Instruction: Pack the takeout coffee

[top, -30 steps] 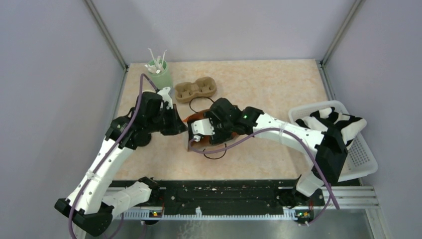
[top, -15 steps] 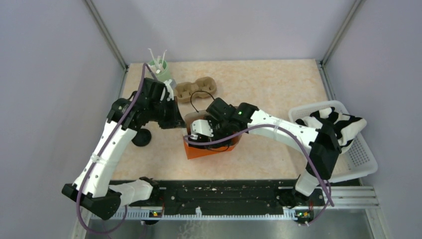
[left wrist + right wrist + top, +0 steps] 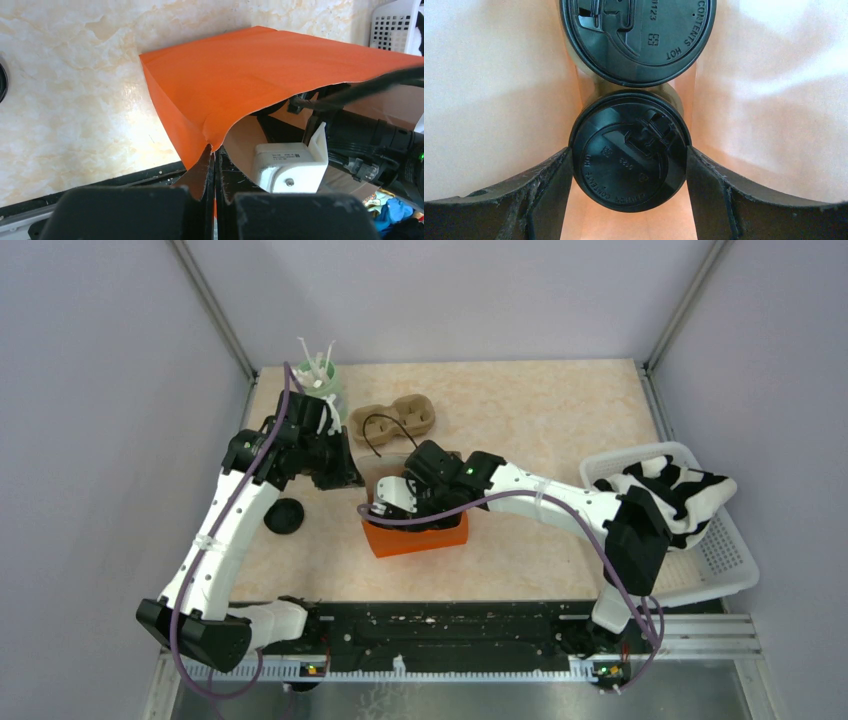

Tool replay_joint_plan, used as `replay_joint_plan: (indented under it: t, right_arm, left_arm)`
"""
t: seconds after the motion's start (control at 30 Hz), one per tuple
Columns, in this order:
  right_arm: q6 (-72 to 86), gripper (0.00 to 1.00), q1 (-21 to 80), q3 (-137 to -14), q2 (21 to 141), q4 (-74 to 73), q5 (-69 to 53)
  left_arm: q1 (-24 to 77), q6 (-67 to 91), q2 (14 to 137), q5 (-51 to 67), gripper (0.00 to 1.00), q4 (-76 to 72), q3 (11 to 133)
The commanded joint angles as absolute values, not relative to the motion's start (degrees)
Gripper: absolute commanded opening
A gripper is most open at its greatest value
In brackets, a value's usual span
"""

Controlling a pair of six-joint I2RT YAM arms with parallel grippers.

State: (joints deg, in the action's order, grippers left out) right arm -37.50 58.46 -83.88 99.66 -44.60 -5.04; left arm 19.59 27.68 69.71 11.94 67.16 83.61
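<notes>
An orange paper bag stands near the table's middle with its mouth open. My left gripper is shut on the bag's rim and holds it up; from above the left gripper sits at the bag's left. My right gripper reaches down inside the bag, shut on the takeout coffee, its fingers pressing both sides of the black lid. A second black-lidded cup stands just beyond it in the bag. The overhead view shows the right gripper in the bag's mouth.
A brown cardboard cup carrier lies behind the bag. A pale-green cup of white sticks stands at the back left. A loose black lid lies left of the bag. A white basket holding striped cloth sits at the right.
The left gripper has drawn the bag's rim up and back, so the orange bag now stands open. The right gripper has gone down into it. The loose black lid is uncovered.
</notes>
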Motion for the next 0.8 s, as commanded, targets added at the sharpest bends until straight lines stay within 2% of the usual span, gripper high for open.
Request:
replay_joint_plan:
  t: [0.0, 0.17, 0.3, 0.5, 0.77]
  right_arm:
    - [-33.0, 0.39, 59.7, -78.2, 107.1, -52.0, -6.8]
    - [-31.8, 0.42, 59.7, -84.3, 105.9, -54.4, -5.0]
    - [-29.7, 0.47, 59.8, -90.6, 104.8, -56.4, -5.0]
    - [-27.3, 0.61, 60.9, -97.3, 104.2, -58.6, -4.7]
    - [-23.8, 0.78, 62.5, -98.5, 102.2, -59.0, -3.1]
  left_arm:
    - [19.2, 25.9, 68.4, 11.3, 0.0, 62.5, 81.9]
    - [19.2, 25.4, 67.9, 10.3, 0.0, 62.6, 81.1]
    - [19.2, 25.2, 67.8, 10.1, 0.0, 62.0, 80.6]
    - [19.2, 23.6, 68.5, 11.6, 0.0, 61.2, 80.3]
    - [19.1, 22.7, 67.9, 12.7, 0.0, 60.6, 79.8]
